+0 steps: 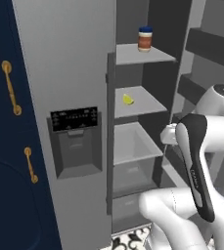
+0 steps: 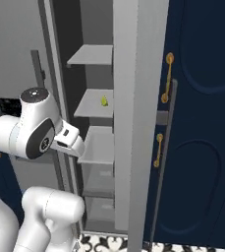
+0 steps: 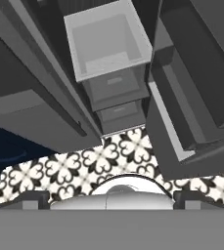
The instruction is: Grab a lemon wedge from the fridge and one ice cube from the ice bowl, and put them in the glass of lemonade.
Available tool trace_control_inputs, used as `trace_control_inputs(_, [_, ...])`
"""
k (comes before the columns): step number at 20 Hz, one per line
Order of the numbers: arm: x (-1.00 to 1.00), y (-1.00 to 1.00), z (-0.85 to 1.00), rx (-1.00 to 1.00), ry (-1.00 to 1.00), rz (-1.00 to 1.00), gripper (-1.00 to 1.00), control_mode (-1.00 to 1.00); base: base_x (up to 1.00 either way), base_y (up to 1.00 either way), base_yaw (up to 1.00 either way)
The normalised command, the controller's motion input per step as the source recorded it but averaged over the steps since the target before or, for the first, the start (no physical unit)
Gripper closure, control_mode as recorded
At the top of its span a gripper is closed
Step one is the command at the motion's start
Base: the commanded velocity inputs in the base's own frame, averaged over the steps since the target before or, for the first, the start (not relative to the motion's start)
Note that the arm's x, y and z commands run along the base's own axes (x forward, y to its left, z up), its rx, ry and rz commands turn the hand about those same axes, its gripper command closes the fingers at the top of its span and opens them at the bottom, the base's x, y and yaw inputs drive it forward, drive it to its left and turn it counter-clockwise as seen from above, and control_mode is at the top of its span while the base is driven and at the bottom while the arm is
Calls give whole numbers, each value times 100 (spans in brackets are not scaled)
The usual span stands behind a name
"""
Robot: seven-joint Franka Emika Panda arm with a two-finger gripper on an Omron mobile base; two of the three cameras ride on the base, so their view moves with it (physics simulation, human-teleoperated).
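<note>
The grey fridge stands with its right door swung open. The lemon wedge, tiny and bright yellow, lies on the second shelf from the top, also visible as the lemon wedge. My arm bends in front of the open compartment, with the hand below the wedge's shelf and nearer to me. My gripper is open, its dark fingertips far apart with nothing between them. It points down at the fridge drawers and the floor. The ice bowl and the glass of lemonade are out of view.
A brown jar with a blue lid stands on the top shelf. A pale open drawer sits under the shelves. Door bins line the open door. Navy cabinets with gold handles flank the fridge. The floor is patterned tile.
</note>
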Motion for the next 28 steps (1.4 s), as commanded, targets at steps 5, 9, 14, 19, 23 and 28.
trace_control_inputs(5, [0, 0, 0, 0, 0, 0, -100, 100, 72, -14, 0])
trace_control_inputs(9, [0, 0, 0, 0, 0, 0, -100, 100, 65, -19, 0])
trace_control_inputs(14, [0, 0, 0, 0, 0, 0, -100, 100, 8, -51, 5])
trace_control_inputs(19, [0, 0, 0, 0, 0, 0, -100, 100, 13, -34, 10])
trace_control_inputs(23, [0, 0, 0, 0, 0, 0, -100, 100, 39, 0, 0])
trace_control_inputs(28, [0, 0, 0, 0, 0, 0, -100, 100, 27, 0, 0])
